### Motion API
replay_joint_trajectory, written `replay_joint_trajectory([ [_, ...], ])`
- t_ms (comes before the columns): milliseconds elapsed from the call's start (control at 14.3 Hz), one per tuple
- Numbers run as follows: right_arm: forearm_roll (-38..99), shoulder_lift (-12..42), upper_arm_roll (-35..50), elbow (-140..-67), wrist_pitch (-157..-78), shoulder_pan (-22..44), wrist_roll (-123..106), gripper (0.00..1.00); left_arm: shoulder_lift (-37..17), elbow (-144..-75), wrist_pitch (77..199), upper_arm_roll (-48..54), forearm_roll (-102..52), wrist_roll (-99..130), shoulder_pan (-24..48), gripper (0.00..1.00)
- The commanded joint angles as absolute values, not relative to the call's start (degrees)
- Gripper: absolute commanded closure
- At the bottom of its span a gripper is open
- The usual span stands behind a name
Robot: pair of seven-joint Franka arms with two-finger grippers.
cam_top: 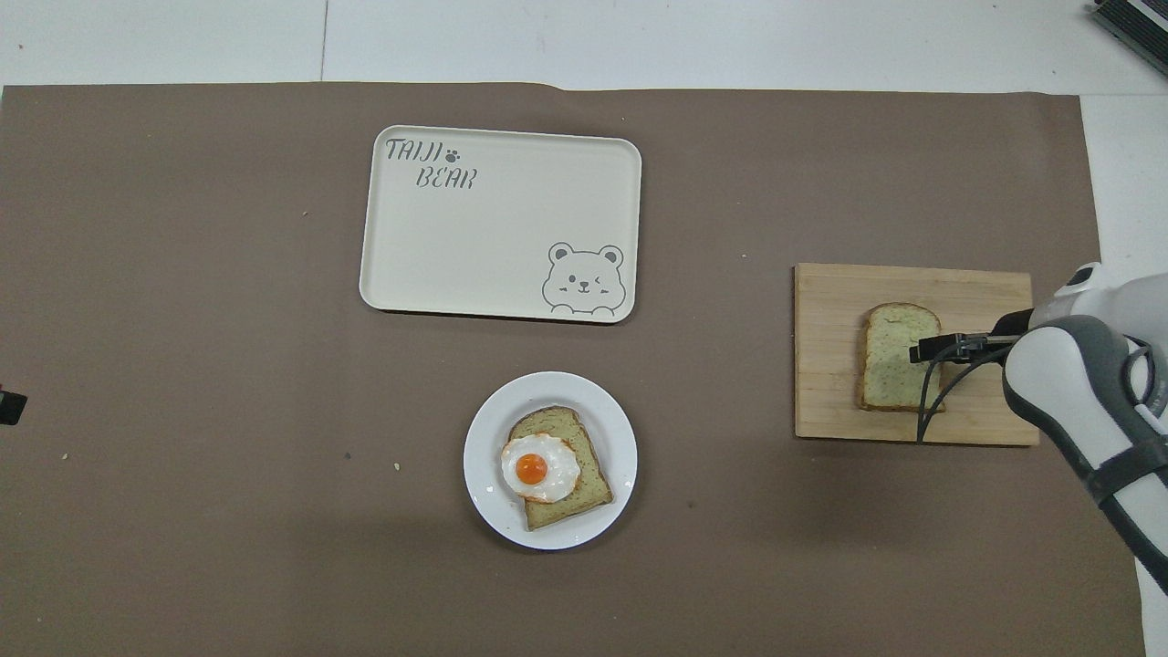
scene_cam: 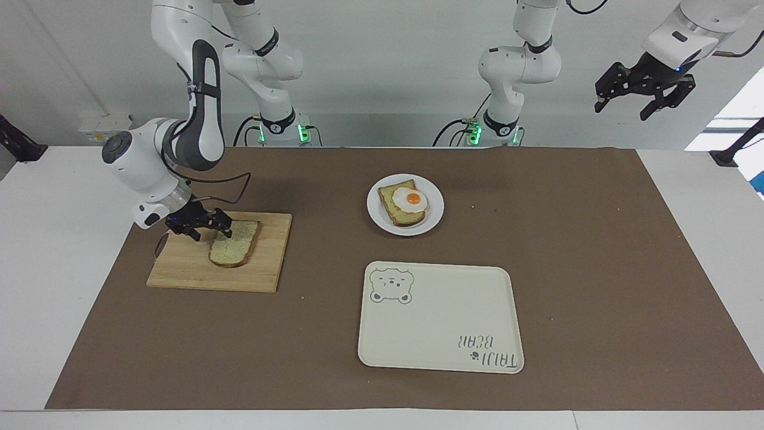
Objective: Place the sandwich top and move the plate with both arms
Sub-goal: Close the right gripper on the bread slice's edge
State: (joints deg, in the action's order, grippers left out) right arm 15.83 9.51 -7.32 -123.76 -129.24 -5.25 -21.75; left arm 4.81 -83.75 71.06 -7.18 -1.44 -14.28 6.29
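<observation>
Brown matte paper [scene_cam: 597, 251] covers my white table. With twelve o'clock pointing away from the robots, I see the round glossy white plate [cam_top: 484, 493] nearest them, carrying a bread slice with a fried egg [cam_top: 538, 467]. At two o'clock from it the sandwich top [cam_top: 890, 360], speckled and brown-crusted, lies flat on a slatted wooden board [cam_top: 830, 365]. My right gripper [scene_cam: 206, 229] has its fingers spread over the slice's edge, gripping nothing. At twelve o'clock sits a cream rounded tray [cam_top: 502, 219] reading "TAIJI BEAR". My left gripper [scene_cam: 643, 100] waits aloft, jaws apart, empty.
</observation>
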Motion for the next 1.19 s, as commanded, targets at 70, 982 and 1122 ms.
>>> replay_joint_trajectory([
  [70,17.9,9.4,-6.9,-124.6,-130.3,-5.9,-24.2,0.00,6.6,-85.8,71.7,-7.7,-1.8,-14.3,7.1,0.00],
  [982,18.9,9.7,-6.9,-125.6,-130.0,-5.0,-19.7,1.00,6.5,-85.6,71.7,-7.7,-1.8,-14.3,7.1,0.00],
  [1122,18.9,9.7,-6.9,-125.6,-129.9,-4.9,-18.9,1.00,6.3,-85.3,71.6,-7.7,-1.8,-14.4,7.1,0.00],
])
